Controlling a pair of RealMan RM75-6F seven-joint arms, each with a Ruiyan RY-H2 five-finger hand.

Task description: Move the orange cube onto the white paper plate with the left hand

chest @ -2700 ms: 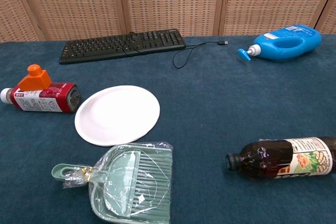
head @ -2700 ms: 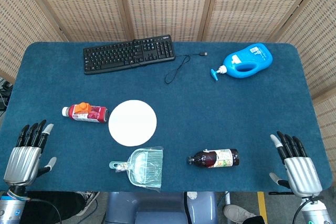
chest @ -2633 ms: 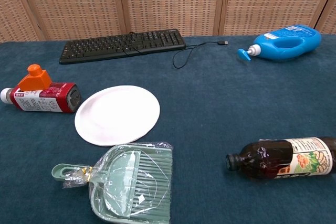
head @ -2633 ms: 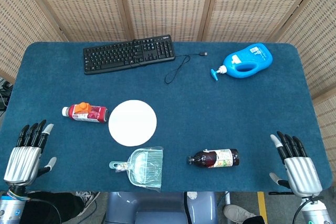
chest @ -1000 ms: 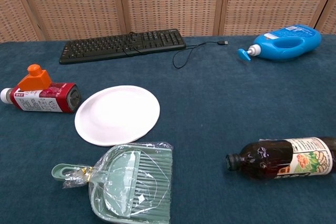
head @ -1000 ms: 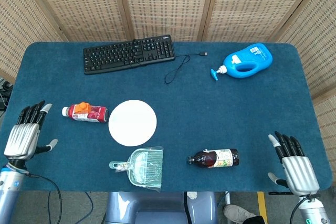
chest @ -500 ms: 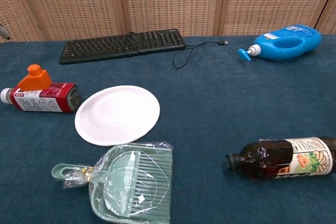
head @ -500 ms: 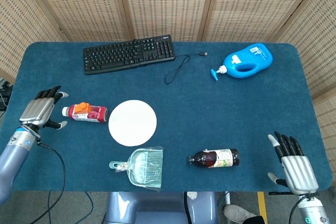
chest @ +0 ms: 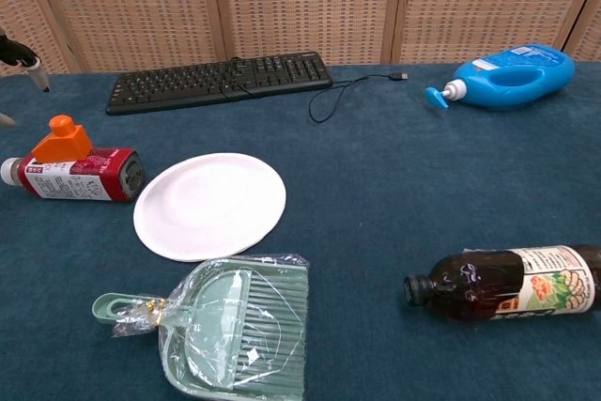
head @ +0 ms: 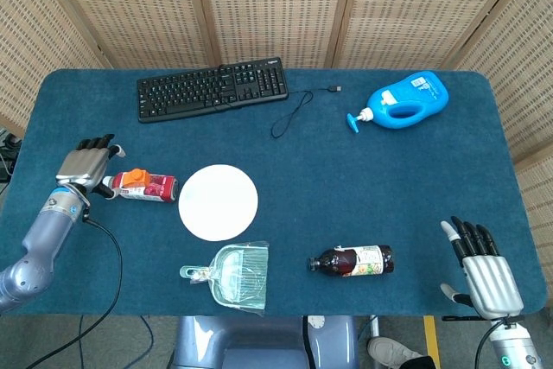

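Note:
The orange cube (head: pixel 133 178) (chest: pixel 62 142) rests on top of a red-labelled bottle (head: pixel 143 186) (chest: pixel 79 176) lying on its side at the table's left. The white paper plate (head: pixel 218 202) (chest: pixel 209 205) lies just right of that bottle. My left hand (head: pixel 87 164) hovers just left of the cube with its fingers spread and nothing in it; only a fingertip (chest: pixel 36 72) of it shows at the chest view's left edge. My right hand (head: pixel 482 270) hovers open at the near right corner, far from both.
A black keyboard (head: pixel 212 88) with a loose cable lies at the back. A blue detergent jug (head: pixel 406 99) lies back right. A dark bottle (head: pixel 354 260) lies near the front. A green dustpan (head: pixel 232 276) in plastic wrap sits just in front of the plate.
My left hand has travelled from the near left corner up and rightward to just beside the cube. The right hand has stayed put. No object has moved.

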